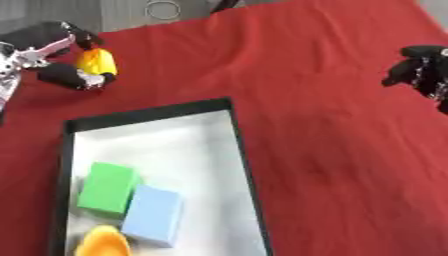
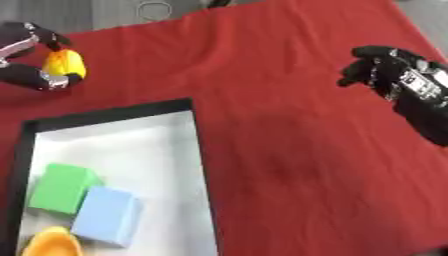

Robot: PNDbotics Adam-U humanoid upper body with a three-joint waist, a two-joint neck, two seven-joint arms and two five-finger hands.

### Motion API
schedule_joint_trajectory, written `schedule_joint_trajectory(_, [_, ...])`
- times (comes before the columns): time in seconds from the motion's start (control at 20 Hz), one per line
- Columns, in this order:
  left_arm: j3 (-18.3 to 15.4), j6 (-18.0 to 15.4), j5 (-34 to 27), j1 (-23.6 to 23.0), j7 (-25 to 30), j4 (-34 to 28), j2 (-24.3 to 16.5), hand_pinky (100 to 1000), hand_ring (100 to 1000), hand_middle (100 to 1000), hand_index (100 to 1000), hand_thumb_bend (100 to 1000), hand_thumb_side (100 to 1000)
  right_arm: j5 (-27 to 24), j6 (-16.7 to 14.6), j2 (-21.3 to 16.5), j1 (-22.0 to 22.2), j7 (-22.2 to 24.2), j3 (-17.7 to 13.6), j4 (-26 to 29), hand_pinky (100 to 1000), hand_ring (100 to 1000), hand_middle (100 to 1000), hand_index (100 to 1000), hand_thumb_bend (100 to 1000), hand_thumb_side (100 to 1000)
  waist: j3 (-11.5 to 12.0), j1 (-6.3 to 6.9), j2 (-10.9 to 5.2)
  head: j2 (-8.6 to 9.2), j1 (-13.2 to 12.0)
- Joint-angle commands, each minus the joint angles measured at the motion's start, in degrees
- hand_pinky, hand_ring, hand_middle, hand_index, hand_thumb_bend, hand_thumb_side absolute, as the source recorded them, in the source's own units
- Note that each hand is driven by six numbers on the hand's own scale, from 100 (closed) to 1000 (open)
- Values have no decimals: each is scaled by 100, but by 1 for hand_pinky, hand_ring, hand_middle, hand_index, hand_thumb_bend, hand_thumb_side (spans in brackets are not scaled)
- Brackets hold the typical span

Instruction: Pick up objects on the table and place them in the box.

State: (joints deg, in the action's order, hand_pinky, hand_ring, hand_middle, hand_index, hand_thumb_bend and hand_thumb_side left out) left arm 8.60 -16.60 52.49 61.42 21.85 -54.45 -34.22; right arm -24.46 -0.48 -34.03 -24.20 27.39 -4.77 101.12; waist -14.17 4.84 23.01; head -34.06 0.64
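My left hand (image 1: 63, 75) is at the upper left, above the red cloth, with fingers and thumb curled round a yellow object (image 1: 96, 60). It hangs just beyond the far left corner of the box (image 1: 239, 150), a black-rimmed tray with a pale floor. Inside the box lie a green block (image 1: 107, 189), a light blue block (image 1: 153, 214) and an orange object (image 1: 103, 242) at the near edge. My right hand (image 2: 378, 67) hovers at the far right over the cloth with fingers curled and nothing in it.
A red cloth (image 1: 332, 150) covers the table. A grey floor strip with a ring mark (image 1: 163, 9) lies beyond the cloth's far edge.
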Motion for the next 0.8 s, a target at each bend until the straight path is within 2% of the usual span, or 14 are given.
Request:
schedule_joint_trajectory(0.05, [-60,-48,43,102,22,-35,-100,819,720,576,870,402,504,22,15,-98,-57,1,-69,25,996,751,697,860,100,683,-9,54,-25,44,-8])
schedule_joint_trajectory(0.1, [-55,-56,45,102,34,-41,-99,819,720,576,870,402,504,30,15,-95,-54,2,-69,18,996,751,697,860,100,683,-9,53,-25,43,-10])
schedule_joint_trajectory(0.15, [-48,-63,49,100,49,-43,-98,801,701,560,854,391,303,40,17,-90,-51,0,-71,10,997,751,696,860,100,684,-12,53,-26,44,-12])
schedule_joint_trajectory(0.25, [-45,-60,57,96,65,-41,-96,776,671,535,821,378,100,50,17,-82,-45,-4,-76,1,997,751,696,860,100,685,-18,52,-28,44,-14])
schedule_joint_trajectory(0.3, [-46,-52,56,93,63,-41,-95,774,668,532,817,374,100,51,17,-79,-43,-6,-78,-2,997,751,696,860,100,685,-19,51,-30,39,-13])
schedule_joint_trajectory(0.4, [-50,-36,31,89,24,-53,-95,748,622,494,751,354,100,47,19,-76,-41,-5,-81,-4,997,750,696,860,100,685,-20,54,-34,26,-7])
schedule_joint_trajectory(0.45, [-54,-25,8,87,-17,-65,-96,736,606,480,711,314,100,45,22,-75,-41,-2,-81,-6,997,750,696,860,100,686,-21,54,-36,25,-4])
schedule_joint_trajectory(0.5, [-60,-3,-18,84,-75,-79,-97,736,606,480,711,314,100,43,23,-75,-41,2,-80,-7,997,750,696,860,100,686,-22,54,-37,25,-2])
schedule_joint_trajectory(0.55, [-59,20,-46,81,-138,-95,-98,723,589,455,655,261,100,42,23,-76,-40,5,-79,-6,997,750,696,860,100,684,-24,52,-39,25,-2])
schedule_joint_trajectory(0.6, [-49,46,-83,75,-198,-112,-97,722,587,454,653,254,100,42,19,-78,-37,7,-80,-6,997,750,696,860,100,683,-25,50,-42,23,1])
schedule_joint_trajectory(0.65, [-35,62,-133,71,-231,-131,-94,720,582,454,641,200,100,41,15,-79,-32,6,-83,-7,997,750,696,860,100,683,-22,46,-47,14,4])
schedule_joint_trajectory(0.8, [12,51,-342,83,-213,-287,-120,720,577,450,634,134,103,44,4,-89,7,2,-91,-19,997,750,696,860,100,683,8,31,-78,-34,24])
